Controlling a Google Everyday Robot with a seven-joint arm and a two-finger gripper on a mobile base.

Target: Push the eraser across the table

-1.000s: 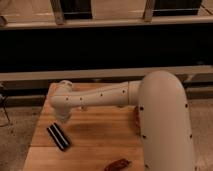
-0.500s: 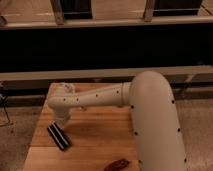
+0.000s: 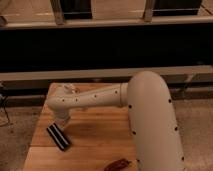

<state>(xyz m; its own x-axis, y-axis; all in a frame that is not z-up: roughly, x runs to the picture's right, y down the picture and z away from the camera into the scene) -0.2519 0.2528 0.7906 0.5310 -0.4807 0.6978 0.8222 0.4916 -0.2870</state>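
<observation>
One camera view, looking down over the robot's own arm onto the tabletop (image 3: 100, 132).

Tabletop: light-brown wooden planks, board seams visible, running left to right. Its far edge sits below a long pale rail; beyond that, a dark band and a second rail with upright posts at the top of the view. Grey speckled floor shows to the left and right of the tabletop.

Arm (image 3: 150, 115): cream-white, bulky. A large rounded segment fills the right side of the view from the lower edge upward; from it a slimmer forearm with small dark dots reaches left across the tabletop, ending in a rounded wrist near the far-left corner.

Gripper (image 3: 61, 121): points down from the wrist at the left part of the tabletop, directly above the upper end of the eraser. Whether the fingers are apart or together, cannot tell; whether they touch the eraser, cannot tell either.

Eraser (image 3: 58, 137): small black oblong with a pale stripe along its length, lying flat near the left edge of the tabletop, set diagonally, upper-left to lower-right.

Reddish-brown lump (image 3: 118, 164): curved, lying at the near edge of the tabletop, well apart from the eraser, just beside the big arm segment.
</observation>
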